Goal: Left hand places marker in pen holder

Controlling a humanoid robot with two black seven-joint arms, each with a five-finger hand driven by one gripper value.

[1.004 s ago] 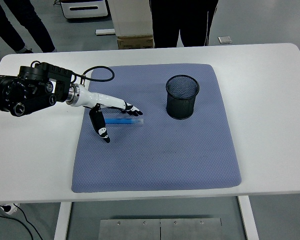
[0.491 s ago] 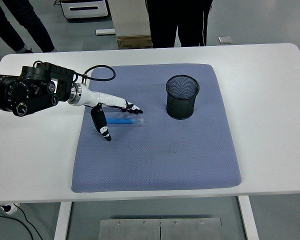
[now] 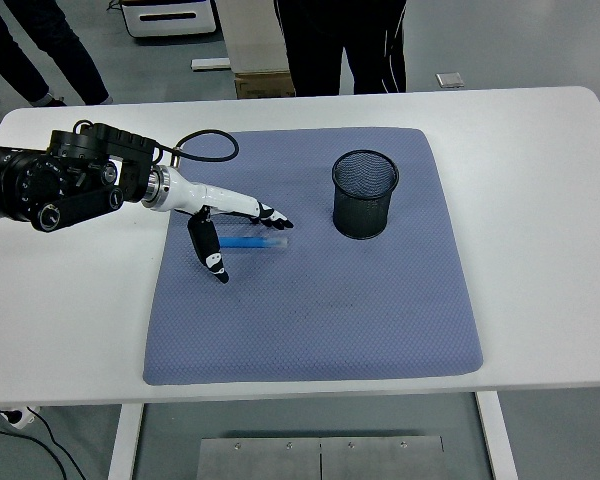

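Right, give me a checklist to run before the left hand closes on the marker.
1. Marker lying flat on the blue mat: ok.
2. Left hand over the marker, fingers spread: ok.
3. Marker grasped: not ok, fingers not closed on it.
4. Pen holder upright on the mat, right of the marker: ok.
5. Pen holder empty: cannot tell.
6. Mat between marker and holder free of obstacles: ok.
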